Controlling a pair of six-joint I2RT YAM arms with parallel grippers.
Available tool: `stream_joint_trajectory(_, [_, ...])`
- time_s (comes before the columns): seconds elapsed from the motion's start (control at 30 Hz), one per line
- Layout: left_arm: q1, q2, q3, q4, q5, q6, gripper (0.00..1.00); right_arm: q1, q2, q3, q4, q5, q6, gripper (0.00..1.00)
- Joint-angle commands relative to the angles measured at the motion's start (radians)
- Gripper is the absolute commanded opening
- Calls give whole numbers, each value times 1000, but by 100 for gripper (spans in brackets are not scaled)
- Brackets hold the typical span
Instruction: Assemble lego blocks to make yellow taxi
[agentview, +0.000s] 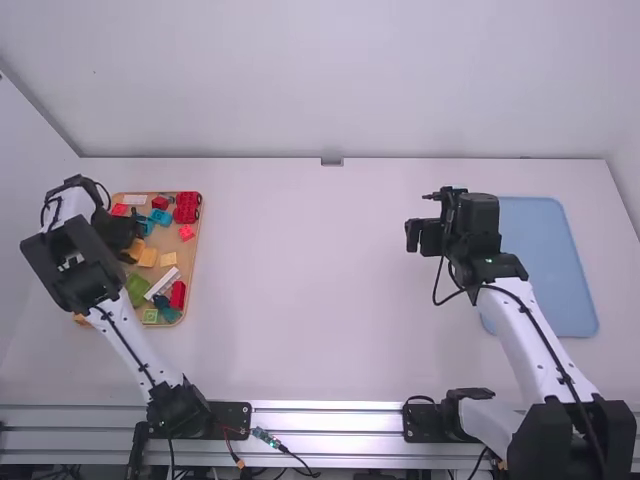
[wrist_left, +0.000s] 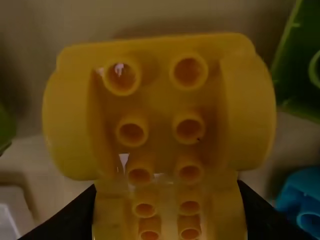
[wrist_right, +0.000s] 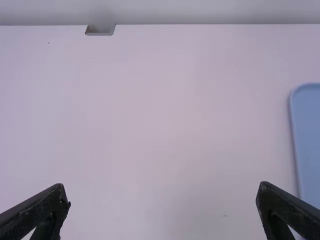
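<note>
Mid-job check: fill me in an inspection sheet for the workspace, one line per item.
Surface: white table, a few dark specks.
Job's things: yellow block with rounded sides, at the left gripper; wooden-coloured tray of blocks, left; blue tray, right.
Clutter: red block, green block and others crowd the wooden-coloured tray.
Grippers: left gripper closed on the yellow block; right gripper open over the table.
Cables: black cable loops beside the right gripper.
Surroundings: white wall behind.

Blue tray on the white table, pale wall beyond.
</note>
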Motion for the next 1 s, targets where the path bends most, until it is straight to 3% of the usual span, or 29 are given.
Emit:
stream_joint_trajectory(0.0, [12,39,19,-34,-3,27,2,0,-5,22,3,-3,1,99])
stream_joint_trajectory(0.27, [1,-31,142,-132,-105,73,2,0,-5,22,3,-3,2,99])
stream_joint_trajectory(0.5, [-56,-195,87,-144,-140,135,2,0,-5,22,3,-6,2,99])
stream_joint_trajectory(0.63, [-138,-348,-86,-29,-138,142,2,0,-5,22,3,-6,2,99])
stream_joint_trajectory(0.73, [-249,-534,-331,151,-137,212,2,0,-5,22,2,-6,5,99])
stream_joint_trajectory(0.97, [-554,-830,-724,356,7,693,2,0,-5,22,3,-6,5,99])
